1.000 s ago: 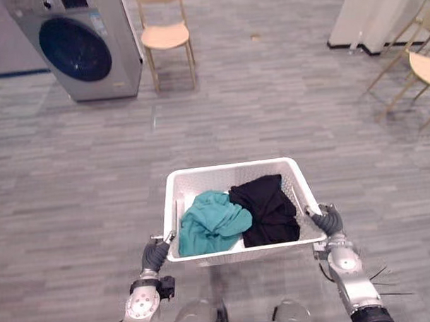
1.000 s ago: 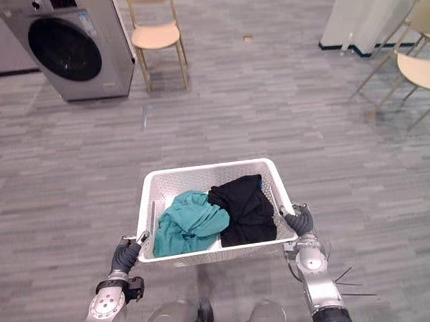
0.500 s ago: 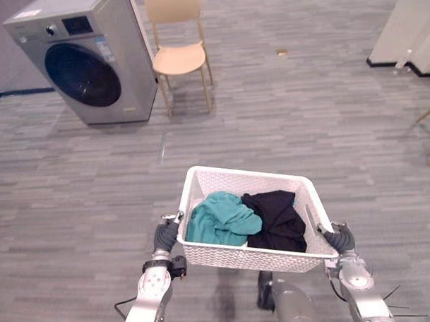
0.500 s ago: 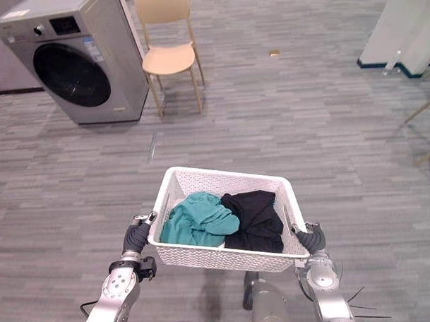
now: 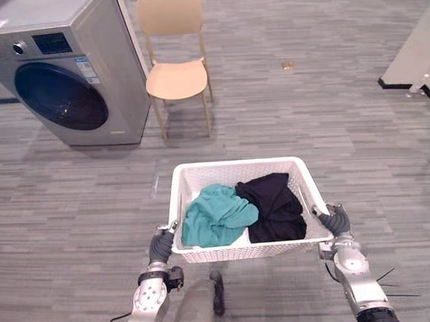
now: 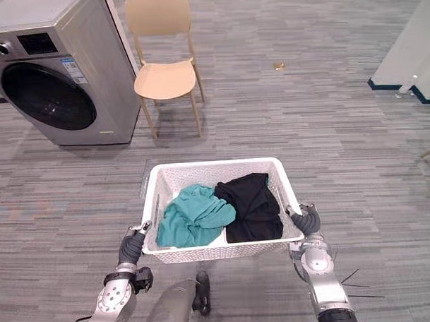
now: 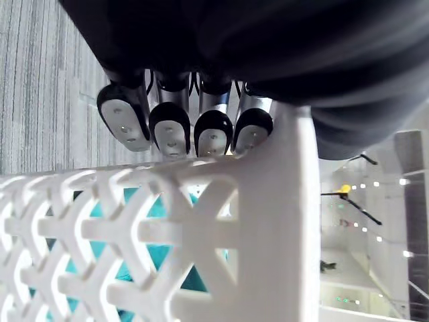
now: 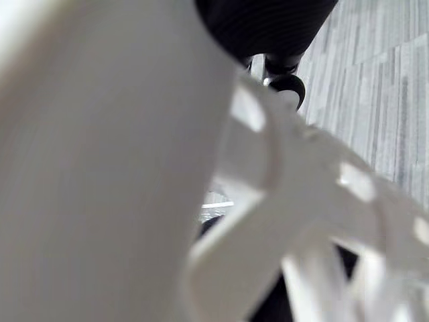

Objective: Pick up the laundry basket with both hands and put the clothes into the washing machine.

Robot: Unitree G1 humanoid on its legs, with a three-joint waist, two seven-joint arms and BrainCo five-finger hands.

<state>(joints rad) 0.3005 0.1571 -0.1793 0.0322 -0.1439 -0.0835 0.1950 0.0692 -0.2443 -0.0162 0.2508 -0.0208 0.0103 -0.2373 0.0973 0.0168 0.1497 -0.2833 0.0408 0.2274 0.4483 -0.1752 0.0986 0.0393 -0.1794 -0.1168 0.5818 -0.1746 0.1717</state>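
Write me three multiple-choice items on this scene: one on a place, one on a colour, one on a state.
1. The teal garment lies: A) in the basket's half on the robot's left B) in its half on the robot's right C) outside, draped over the rim.
2. The basket is: A) blue B) white C) red.
3. The door of the washing machine is: A) wide open B) missing C) shut.
Answers: 1 A, the teal garment sits left of the black garment; 2 B, its lattice walls are white; 3 C, the dark round door sits flush in the front.
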